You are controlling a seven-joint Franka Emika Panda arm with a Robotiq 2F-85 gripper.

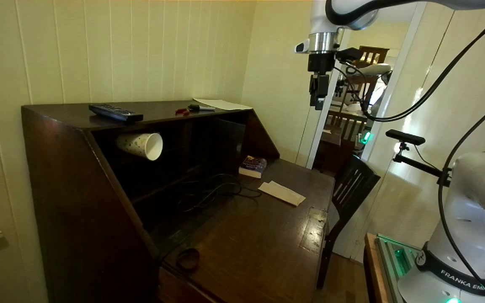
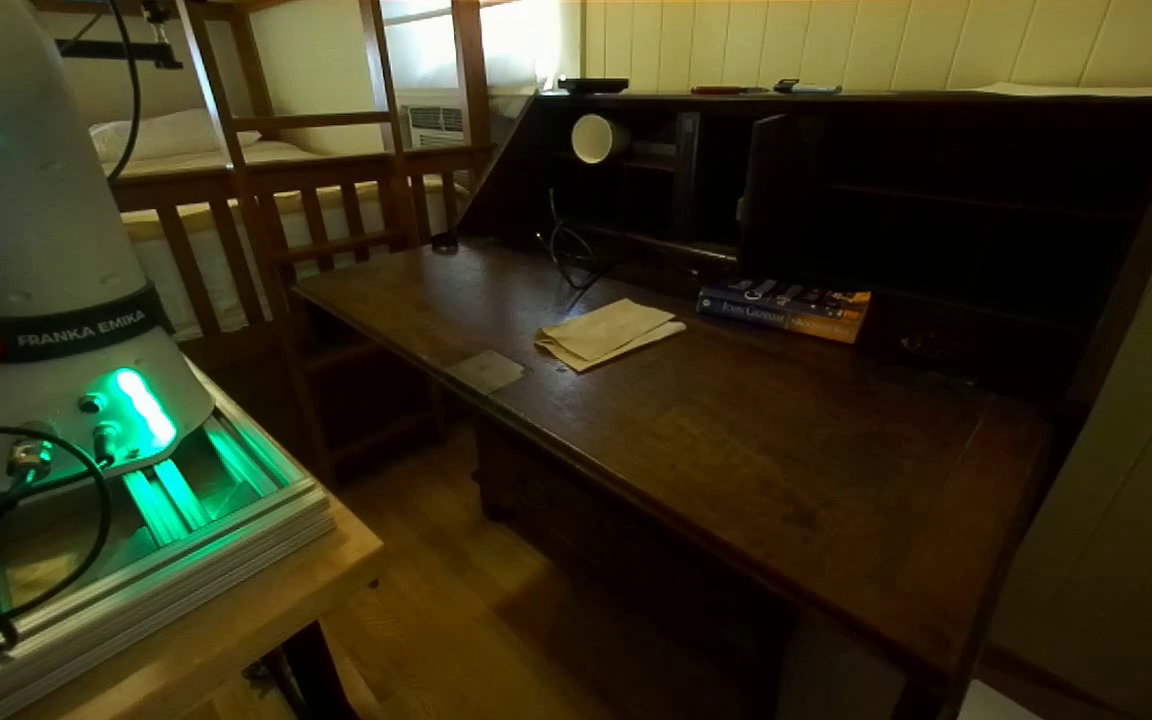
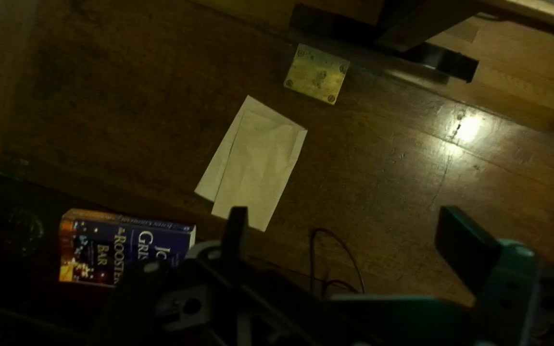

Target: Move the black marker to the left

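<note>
While the fingers (image 3: 469,250) hang in the air above the lower worktop (image 3: 378,158), spread well apart, the black marker (image 1: 201,108) lies on the upper worktop (image 1: 162,108), black toward nine o'clock and pale toward three in both exterior views. From it, in an exterior view, a red object (image 1: 182,111) lies near at nine o'clock, the remote control (image 1: 115,112) farther out on that hour, the cup (image 1: 139,145) at eight, on its side within the desk (image 1: 70,202). In the wrist view, the book (image 3: 123,245) lies at eight o'clock from the folded paper (image 3: 258,168), the metal plate (image 3: 318,74) at one.
</note>
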